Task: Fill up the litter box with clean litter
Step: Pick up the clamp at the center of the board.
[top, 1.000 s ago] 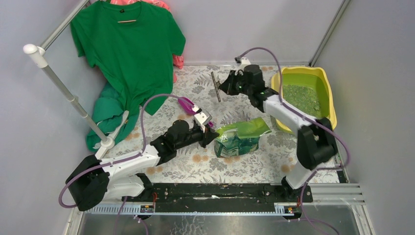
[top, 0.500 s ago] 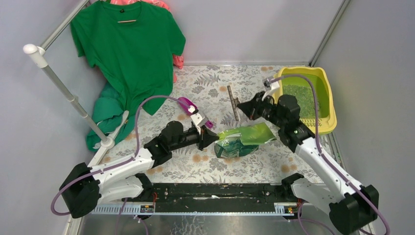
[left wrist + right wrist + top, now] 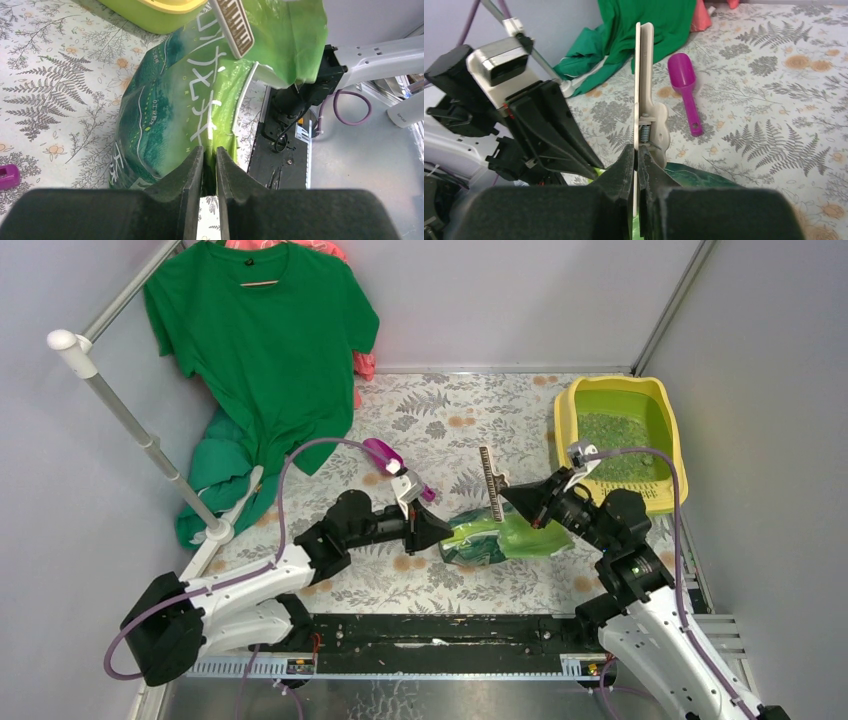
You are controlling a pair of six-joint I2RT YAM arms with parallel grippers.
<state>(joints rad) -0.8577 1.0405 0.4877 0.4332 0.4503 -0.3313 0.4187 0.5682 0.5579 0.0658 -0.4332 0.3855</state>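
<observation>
Taking the green bag [image 3: 478, 543] as marker, it's lying on its side mid-table. The litter box [image 3: 610, 382] sits beyond it & off to the right, well apart, tucked in the far corner. There's clean litter [image 3: 612, 432] over part of its floor, thin, w/ bare green plastic showing round the edges, so I'd reckon it's partly filled, more prob. wanted. Left gripper [image 3: 209, 152] is at the bag's left end, jaws nearly pressed together & pinching what looks like the bag's side seam. Right gripper [image 3: 636, 155] is close over the bag's right end, squeezed tight on the handle of a beige sprung clip [image 3: 644, 75], long arm lying crosswise at the fingertips. Can't tell if the clip touches the bag. Purple scoop [image 3: 684, 82] lies beyond the bag's left end, nobody holding it. Handling, as I judge it: litter is loose grain, can't be gripped directly, will pour fast & scatter, so it goes via bag or scoop. Bag is glossy soft film, prob. slippery, & the contents will slump & shift the weight. Best taken at a seam or flat corner where the film doubles, not the bulging belly. Box is stiff plastic, likely light; if it needs shifting, take the raised rim.
</observation>
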